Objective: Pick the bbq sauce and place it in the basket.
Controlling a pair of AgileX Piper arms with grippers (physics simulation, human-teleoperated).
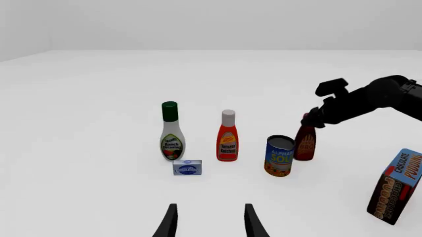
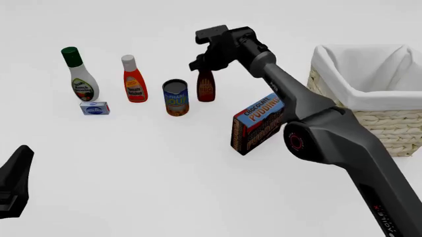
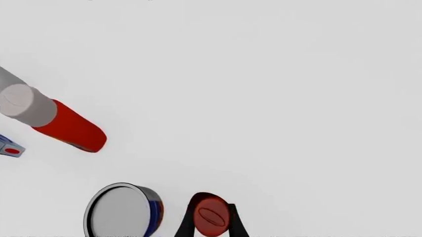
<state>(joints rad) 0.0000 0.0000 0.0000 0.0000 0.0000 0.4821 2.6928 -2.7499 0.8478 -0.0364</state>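
The bbq sauce, a slim dark brown bottle with a red cap, stands upright on the white table beside a can. In the left wrist view the bbq sauce shows with the right gripper at its cap. My right gripper reaches down onto it from above. In the right wrist view its two dark fingers hug both sides of the red cap. The basket, wicker with a white liner, sits at the right. My left gripper hangs open and empty, well short of the bottles.
A ranch bottle with a green cap, a ketchup bottle and a soup can stand in a row left of the sauce. A small blue box lies before the ranch. A chocolate pudding box stands by the right arm.
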